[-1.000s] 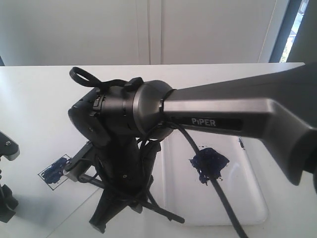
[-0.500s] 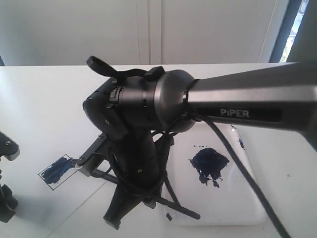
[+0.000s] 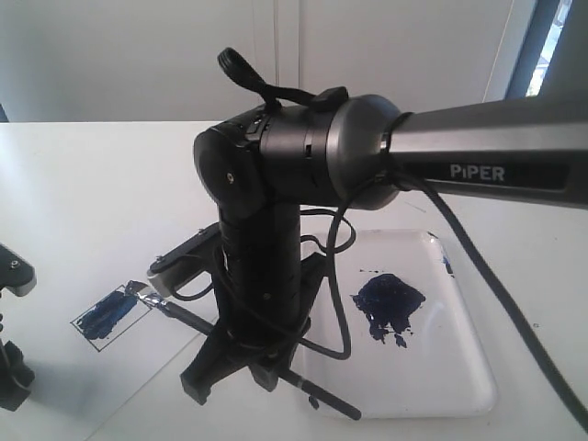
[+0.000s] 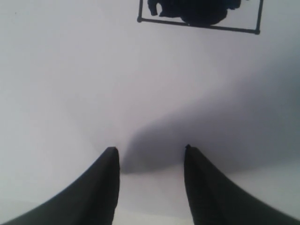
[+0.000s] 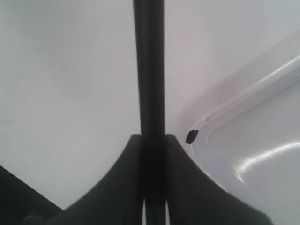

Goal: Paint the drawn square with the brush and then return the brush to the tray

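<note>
Right wrist view shows the right claw (image 5: pixel 152 138) clenched on the brush (image 5: pixel 149 70), with the black handle pinched between both jaws and running straight out ahead. Just beside the claw lies a corner of the tray (image 5: pixel 262 140), with its small dark mark (image 5: pixel 191 136).

In the exterior view the handle slants under the arm. The bristles point to 9 o'clock and sit just beside the near edge of the square (image 3: pixel 106 312), which is streaked blue with some white left. The tray and its blot (image 3: pixel 388 303) lie at 3 o'clock of the claw, close by.

The left claw (image 4: pixel 150 150) hangs released and empty over the desk (image 3: pixel 73 184), with the square ahead of it.

I judge the painting not yet done, so the step in hand is still the painting of the square. To return the brush well afterwards:
- Raise the wet tip clear of the paper first, so no blue drags outside the outline.
- Swing toward 3 o'clock with the grip firm.
- Carry the handle's tail over the rim rather than into it.
- Lower the brush until its whole length rests inside the tray.
- Only then release, or the brush may roll or tip off the edge.
</note>
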